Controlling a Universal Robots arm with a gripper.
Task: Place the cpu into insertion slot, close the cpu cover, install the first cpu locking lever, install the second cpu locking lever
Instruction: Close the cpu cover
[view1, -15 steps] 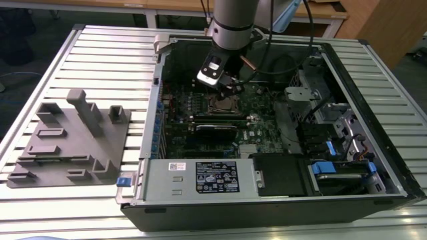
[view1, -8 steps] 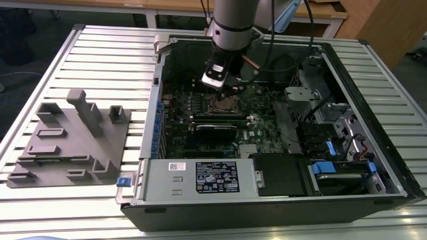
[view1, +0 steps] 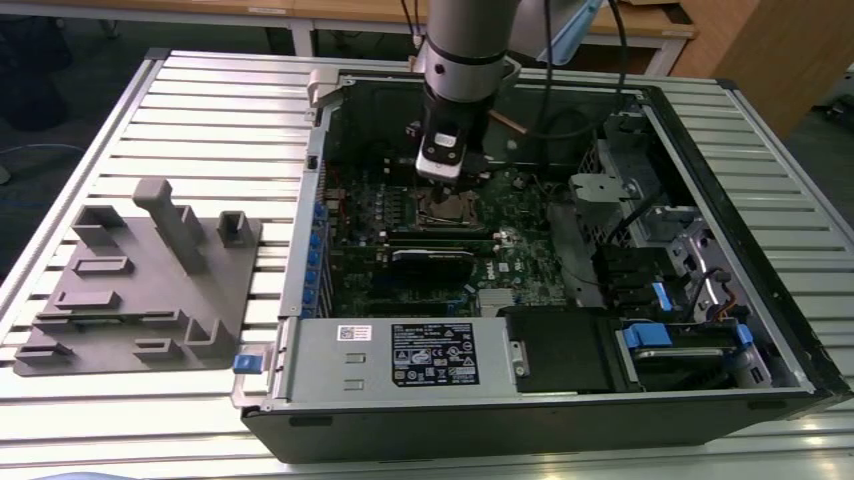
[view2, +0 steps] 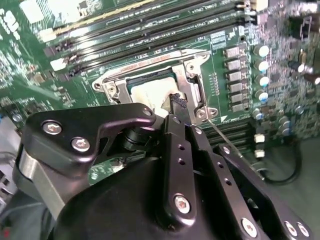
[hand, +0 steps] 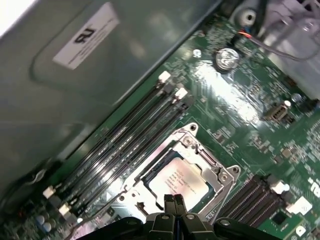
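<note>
The cpu (hand: 181, 181) lies in the insertion slot (view1: 447, 208) on the green board, its silver-grey face showing through the window of the cpu cover (hand: 212, 167). That silvery cover frame lies flat around the cpu (view2: 149, 93). My gripper (hand: 174, 198) hangs just above the slot's edge, its black fingers pressed together with nothing between them. In the second wrist view the gripper (view2: 178, 103) has its tip over the cpu's rim beside the cover (view2: 194, 90). A thin wire lever (view2: 221, 136) runs out from the slot's corner.
Long black memory slots (hand: 135, 132) flank the socket on both sides. The open computer case (view1: 307, 300) lies on a slatted table, with a power supply (view1: 400, 355) at its front. A grey moulded fixture (view1: 140, 290) sits at the exterior view's left.
</note>
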